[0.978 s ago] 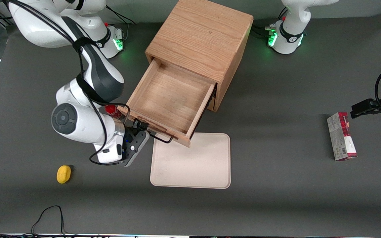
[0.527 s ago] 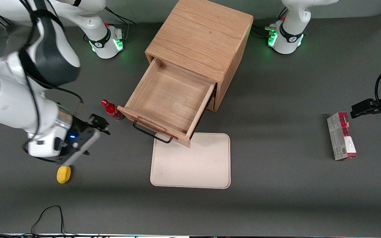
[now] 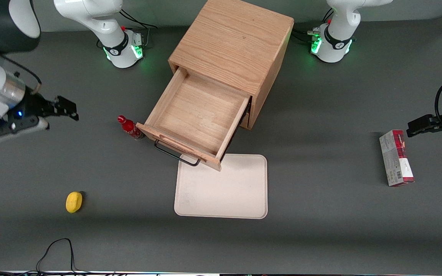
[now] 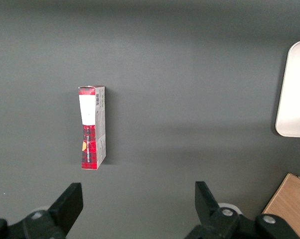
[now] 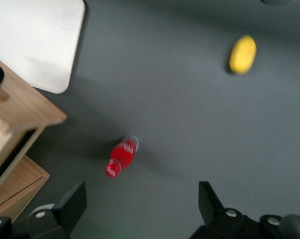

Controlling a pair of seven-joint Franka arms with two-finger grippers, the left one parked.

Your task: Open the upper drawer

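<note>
The upper drawer of the light-oak cabinet stands pulled far out, and its inside is bare wood. Its thin black bar handle hangs over the edge of the tray. My gripper is open and holds nothing. It is raised above the table, well away from the drawer toward the working arm's end. In the right wrist view my gripper is open over bare table. That view also shows a corner of the upper drawer's front and the bottom drawer under it.
A small red bottle stands beside the drawer's front corner and shows in the right wrist view. A yellow lemon lies nearer the front camera. A cream tray lies in front of the drawer. A red-and-grey box lies toward the parked arm's end.
My gripper was at the drawer's handle a second ago. It has swung away toward the working arm's end and risen. The drawer has stayed pulled out.
</note>
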